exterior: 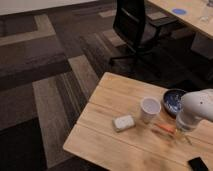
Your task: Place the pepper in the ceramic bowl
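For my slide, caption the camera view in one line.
Gripper shut at the pepper above the wooden table, between white cup and ceramic bowl; pale block nearby.
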Controlling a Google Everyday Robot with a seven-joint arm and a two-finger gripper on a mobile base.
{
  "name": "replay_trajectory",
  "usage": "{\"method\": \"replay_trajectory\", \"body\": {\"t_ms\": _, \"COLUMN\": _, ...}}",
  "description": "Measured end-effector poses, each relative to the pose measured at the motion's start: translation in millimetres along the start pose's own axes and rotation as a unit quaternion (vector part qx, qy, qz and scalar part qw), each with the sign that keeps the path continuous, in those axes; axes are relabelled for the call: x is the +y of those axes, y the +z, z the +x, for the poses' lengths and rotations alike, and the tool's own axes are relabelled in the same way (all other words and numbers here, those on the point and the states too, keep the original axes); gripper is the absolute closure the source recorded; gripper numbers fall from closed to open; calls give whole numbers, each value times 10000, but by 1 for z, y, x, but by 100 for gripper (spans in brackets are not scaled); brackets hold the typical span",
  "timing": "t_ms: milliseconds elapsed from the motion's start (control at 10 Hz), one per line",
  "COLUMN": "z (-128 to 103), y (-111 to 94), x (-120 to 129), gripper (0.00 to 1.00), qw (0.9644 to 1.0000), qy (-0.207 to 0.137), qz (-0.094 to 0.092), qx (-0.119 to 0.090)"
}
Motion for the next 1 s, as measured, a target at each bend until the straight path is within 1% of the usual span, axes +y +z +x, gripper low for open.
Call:
{"method": "replay_trajectory", "body": {"t_ms": 100, "z": 3, "y": -16, "x": -12, "gripper": 100, "qw": 9999, "qy": 9, "qz": 113, "qx": -16}}
{"method": "replay_trajectory", "body": {"t_ms": 200, "z": 11, "y": -32, "x": -27, "gripper": 100, "qw": 9998, "qy": 41, "qz": 199, "qx": -1}}
{"method": "replay_trajectory", "body": {"t_ms": 700, "z": 12, "y": -35, "x": -29, "gripper": 100, "qw": 9998, "qy": 47, "qz": 211, "qx": -1}}
{"method": "replay_trajectory", "body": {"t_ms": 800, "z": 18, "y": -37, "x": -40, "gripper": 100, "qw": 9995, "qy": 210, "qz": 253, "qx": 30}}
{"method": "replay_trajectory", "body": {"t_ms": 1000, "z": 24, "y": -39, "x": -61, "gripper": 100, "qw": 9988, "qy": 402, "qz": 274, "qx": 87}}
